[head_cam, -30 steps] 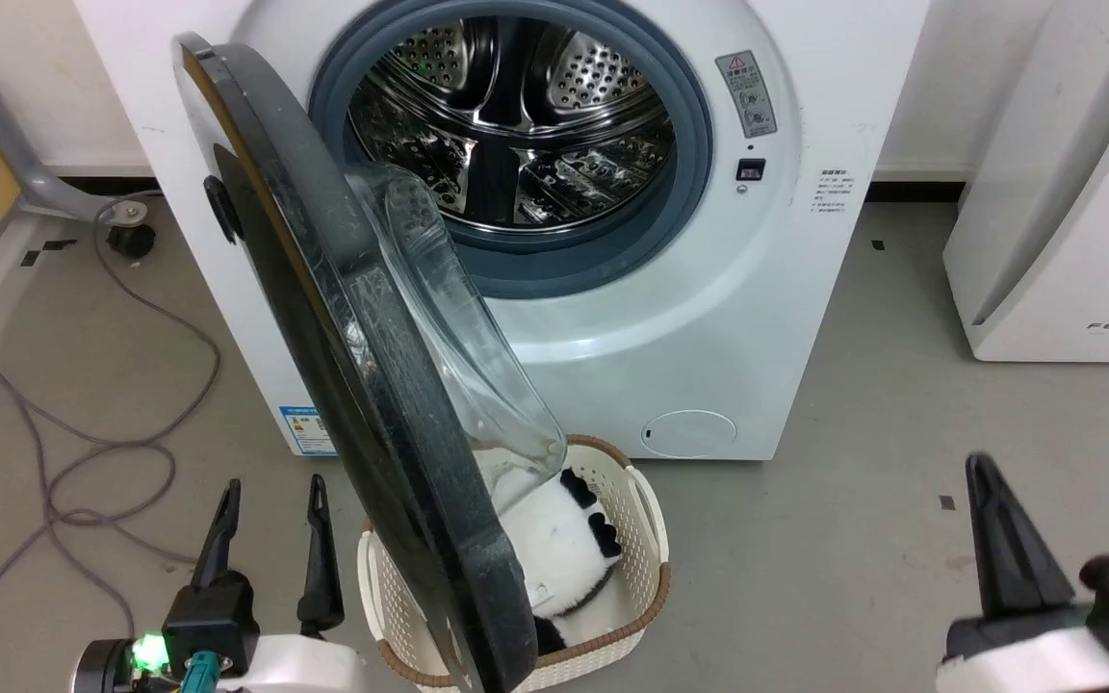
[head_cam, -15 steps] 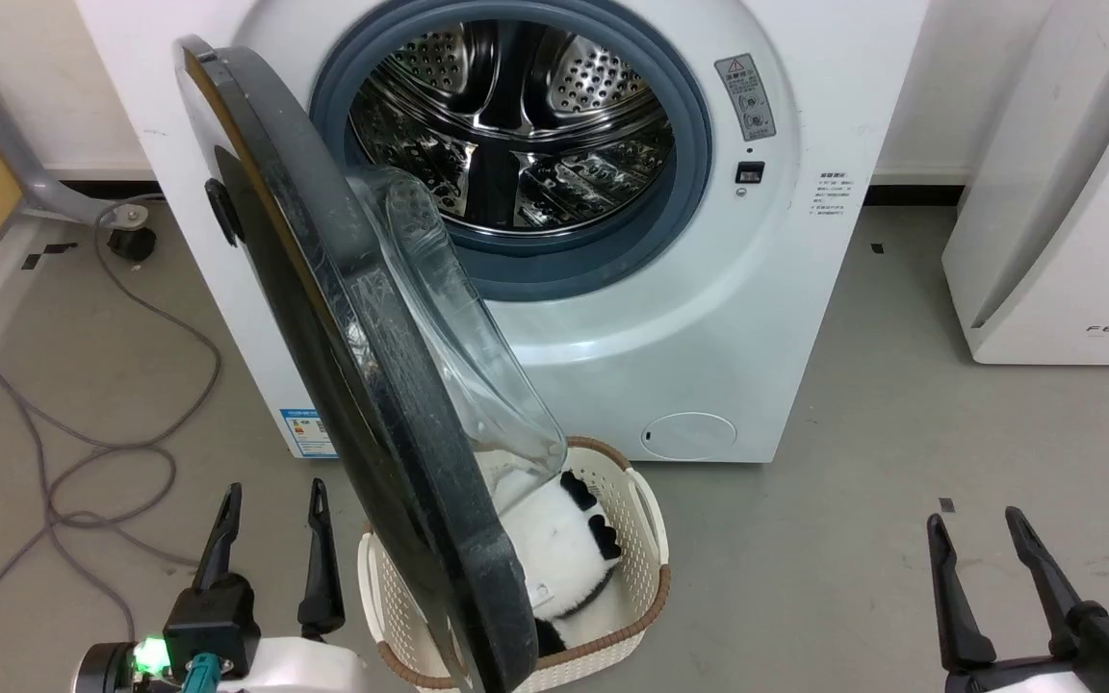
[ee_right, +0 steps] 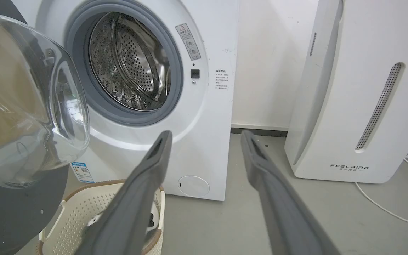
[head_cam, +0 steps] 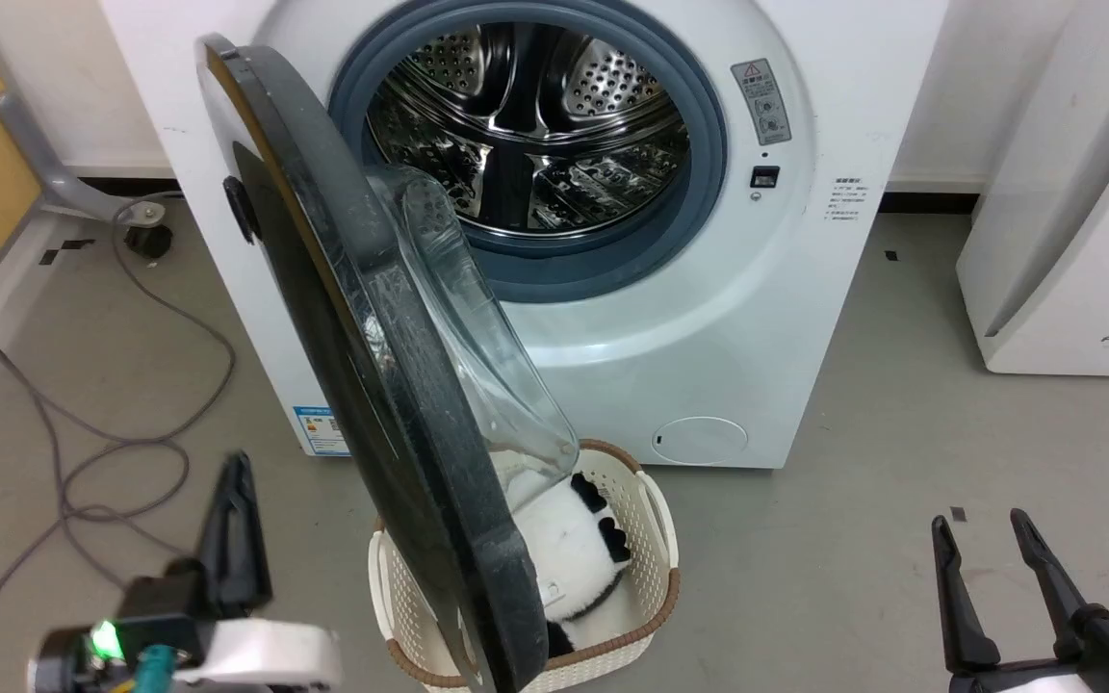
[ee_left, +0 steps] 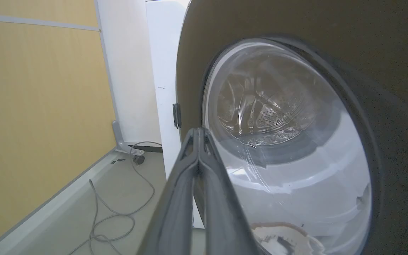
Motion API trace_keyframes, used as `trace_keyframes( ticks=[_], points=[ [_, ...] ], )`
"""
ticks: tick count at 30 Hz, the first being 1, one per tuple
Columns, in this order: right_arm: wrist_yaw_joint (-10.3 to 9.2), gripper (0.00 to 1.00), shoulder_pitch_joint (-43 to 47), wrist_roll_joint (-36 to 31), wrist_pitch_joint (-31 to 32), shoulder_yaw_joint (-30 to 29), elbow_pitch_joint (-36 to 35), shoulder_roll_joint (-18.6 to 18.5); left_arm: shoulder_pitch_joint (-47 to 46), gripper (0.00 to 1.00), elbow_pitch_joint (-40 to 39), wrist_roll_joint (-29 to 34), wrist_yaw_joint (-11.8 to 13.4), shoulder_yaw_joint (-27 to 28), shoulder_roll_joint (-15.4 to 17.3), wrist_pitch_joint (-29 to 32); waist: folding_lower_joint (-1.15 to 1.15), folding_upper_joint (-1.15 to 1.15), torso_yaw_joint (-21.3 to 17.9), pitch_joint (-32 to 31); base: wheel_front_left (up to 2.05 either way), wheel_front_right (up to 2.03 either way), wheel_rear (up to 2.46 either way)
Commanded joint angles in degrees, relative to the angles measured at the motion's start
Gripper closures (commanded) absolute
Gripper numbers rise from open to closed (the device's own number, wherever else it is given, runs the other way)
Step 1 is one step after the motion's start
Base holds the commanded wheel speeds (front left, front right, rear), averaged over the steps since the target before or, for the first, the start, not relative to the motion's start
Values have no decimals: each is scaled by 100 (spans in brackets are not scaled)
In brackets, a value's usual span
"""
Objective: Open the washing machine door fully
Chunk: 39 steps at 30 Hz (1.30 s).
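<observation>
Washing machine [head_cam: 709,318]: a white front-loader in the upper middle of the head view, with the steel drum [head_cam: 535,125] open to sight inside its grey-blue rubber ring [head_cam: 709,192]. There is a blue label [head_cam: 322,428] low on the left of its front and a round flap [head_cam: 701,440] low on the right. Door [head_cam: 343,318]: a glossy black disc hinged at the machine's left and standing partly open. I see it nearly edge-on, slanting from the upper left down to the bottom centre of the frame, with its clear glass bowl [head_cam: 477,356] facing right. Its lower edge hangs over a basket. Basket [head_cam: 656,539]: cream lattice with a brown rim, on the floor just before the machine, holding a black-and-white soft toy [head_cam: 564,549]. My left pincer [ee_left: 197,131]: its two fingers are pressed together at the tips with nothing between them. It sits at the lower left of the head view, blurred, on the door's outer side, with bare floor between it and the door. In the left wrist view the tips point at the door's black face beside the glass. My right pincer [head_cam: 980,522]: at the lower right, fingers spread apart and empty, well clear of door and machine. Grey cable [head_cam: 64,462]: looped on the floor at left. White appliance [head_cam: 1074,241]: at the right edge, beside the machine.
</observation>
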Motion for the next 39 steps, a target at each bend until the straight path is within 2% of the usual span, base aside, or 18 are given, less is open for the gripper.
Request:
trace_keyframes(
  ticks=[1, 9, 14, 19, 29, 39],
  points=[
    [29, 0, 90, 51, -25, -14, -52, 33, -117, 100, -194, 9, -35, 52, 39, -32, 0, 0, 27, -11, 0, 0, 0],
    [29, 0, 127, 49, -25, -46, -110, 33, -424, 100, -1616, 135, -194, -190, 26, -32, 0, 0, 131, -46, 0, 0, 0],
    [29, 0, 126, 57, -25, -7, -94, 33, -647, 100, -2441, 299, -306, -714, 15, -32, 0, 0, 149, -62, 0, 0, 0],
    [29, 0, 134, 61, -25, 8, -78, 33, -784, 100, -2933, 384, -498, -1391, 6, -32, 0, 0, 159, -78, 0, 0, 0],
    [29, 0, 161, 74, -25, -3, -67, 33, -754, 100, -3224, 493, -770, -2706, -5, -32, 0, 0, 231, -109, 0, 0, 0],
    [29, 0, 137, 52, -25, -7, -76, 33, -445, 100, -2746, 479, -907, -3613, 53, -32, 0, 0, 376, -104, 0, 0, 0]
  ],
)
